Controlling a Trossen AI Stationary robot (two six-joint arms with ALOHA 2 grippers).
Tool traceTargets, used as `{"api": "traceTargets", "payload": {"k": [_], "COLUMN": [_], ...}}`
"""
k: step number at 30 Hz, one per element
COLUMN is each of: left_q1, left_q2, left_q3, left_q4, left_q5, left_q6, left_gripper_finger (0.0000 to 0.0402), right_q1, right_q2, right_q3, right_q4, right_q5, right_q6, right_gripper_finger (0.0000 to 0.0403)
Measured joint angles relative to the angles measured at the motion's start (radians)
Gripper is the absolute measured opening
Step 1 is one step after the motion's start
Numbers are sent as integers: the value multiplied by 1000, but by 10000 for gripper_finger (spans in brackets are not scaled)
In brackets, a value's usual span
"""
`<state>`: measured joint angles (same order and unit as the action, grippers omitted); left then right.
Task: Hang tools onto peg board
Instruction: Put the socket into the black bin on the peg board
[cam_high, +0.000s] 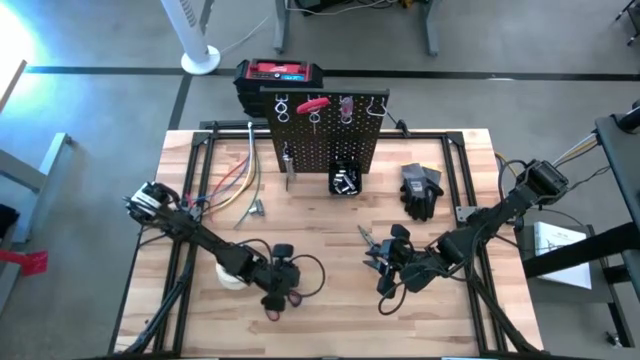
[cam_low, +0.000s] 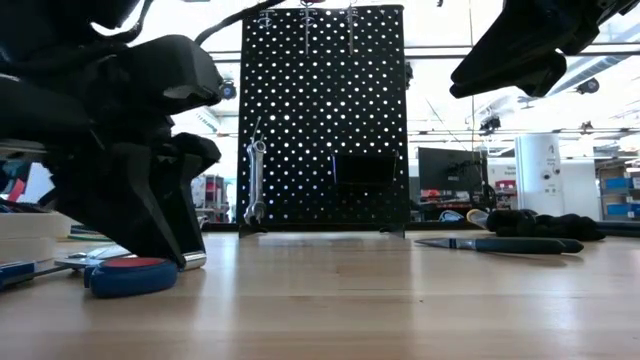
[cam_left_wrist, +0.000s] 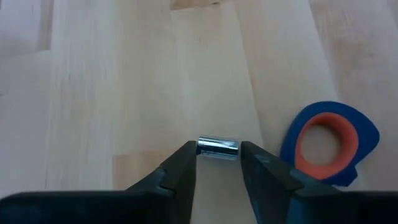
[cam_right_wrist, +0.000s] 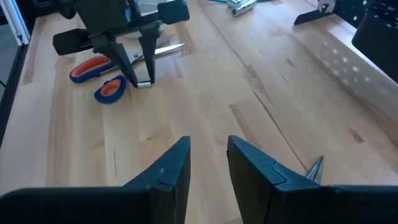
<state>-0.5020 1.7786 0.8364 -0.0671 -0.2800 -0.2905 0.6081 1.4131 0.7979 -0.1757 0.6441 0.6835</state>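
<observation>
Left wrist view shows a small shiny silver socket (cam_left_wrist: 217, 148) lying on the worktop (cam_left_wrist: 124, 93) near its front edge, beside blue-and-orange scissor handles (cam_left_wrist: 329, 143); the left gripper (cam_left_wrist: 217, 163) jaws pinch its ends. High view hides it. The right gripper (cam_right_wrist: 208, 163) hovers, jaws slightly parted, empty.

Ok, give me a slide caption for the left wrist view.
Left gripper closing around a small silver socket on the wooden table.

- peg board (cam_high: 325, 140) upright at desk (cam_high: 330, 300) rear centre, toolbox (cam_high: 280, 75) behind it
- bin (cam_high: 346, 180) hung on lower part of board
- glove (cam_high: 421, 190) right of board
- left pincer (cam_left_wrist: 217, 163) front-left, socket (cam_left_wrist: 217, 148) between its fingers, scissors (cam_left_wrist: 329, 143) just beside
- right pincer (cam_right_wrist: 208, 163) front-right, above desk
</observation>
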Motion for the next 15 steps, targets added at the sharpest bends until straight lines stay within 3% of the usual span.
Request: {"api": "traceTargets", "payload": {"k": [7,15], "left_q1": [28,68], "left_q2": [1,-4], "left_q3": [-1,-2], "left_q4": [12,39], "left_q5": [4,-53], "left_q6": [-6,20], "left_gripper_finger": [70,74], "right_q1": [0,0], "right_q2": [0,0], "right_q3": [0,0], "right_q4": [0,0], "right_q5": [0,0], "right_q6": [4,4], "right_gripper_finger": [94,93]}}
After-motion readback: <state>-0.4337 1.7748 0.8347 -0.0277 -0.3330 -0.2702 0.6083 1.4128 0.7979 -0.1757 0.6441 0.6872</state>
